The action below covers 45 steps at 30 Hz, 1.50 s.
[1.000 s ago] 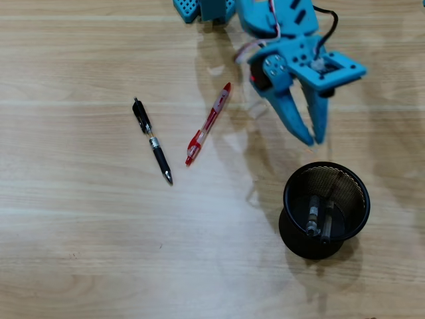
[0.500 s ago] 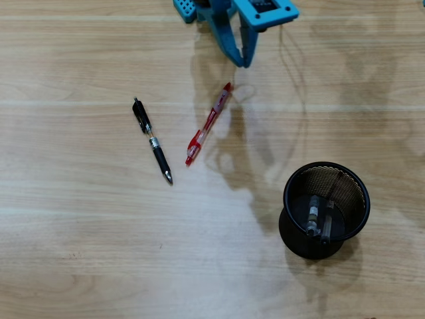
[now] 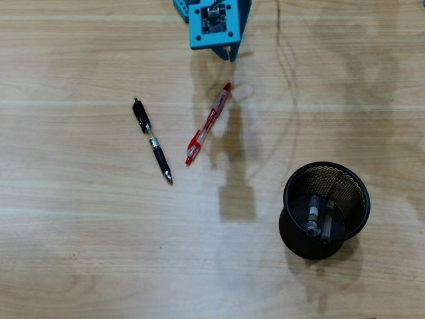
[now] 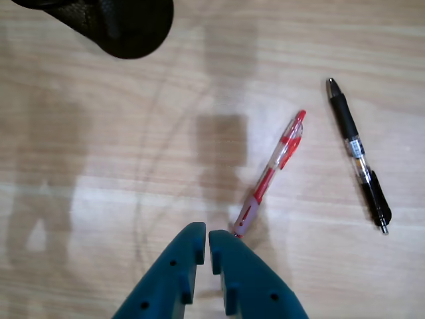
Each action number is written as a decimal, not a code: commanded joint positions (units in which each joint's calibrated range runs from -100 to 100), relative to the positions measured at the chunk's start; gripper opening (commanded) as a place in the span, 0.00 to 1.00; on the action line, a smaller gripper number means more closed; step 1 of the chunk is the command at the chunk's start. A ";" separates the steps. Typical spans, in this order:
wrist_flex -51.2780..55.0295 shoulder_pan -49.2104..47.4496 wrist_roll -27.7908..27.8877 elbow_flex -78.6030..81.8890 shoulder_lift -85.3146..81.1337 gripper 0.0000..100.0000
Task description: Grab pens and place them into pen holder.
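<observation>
Gripper (image 4: 204,240) moved off pen holder (image 3: 292,234) | jaws nearly shut, empty | above red pen (image 4: 272,172) end; black pen (image 4: 358,155) clear

The bench (image 3: 80,252) is pale wood-grain with a smooth, faintly glossy finish. The pen holder (image 3: 325,209) is black wire mesh, matt. The red pen (image 3: 208,124) is glossy translucent plastic; the black pen (image 3: 152,140) has a shiny silver band. The hand (image 4: 203,242) is matt teal plastic.

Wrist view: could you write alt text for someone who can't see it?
A blue tool, jaws nearly closed and empty, hangs over a wooden table beside a red pen. A black pen lies farther right; a black pen holder sits top left.
</observation>
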 commanded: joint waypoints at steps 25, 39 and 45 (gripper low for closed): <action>3.98 5.71 -0.31 -2.60 24.08 0.04; 3.35 5.89 -0.46 -2.06 25.95 0.18; -1.39 4.79 -0.46 -2.06 30.96 0.18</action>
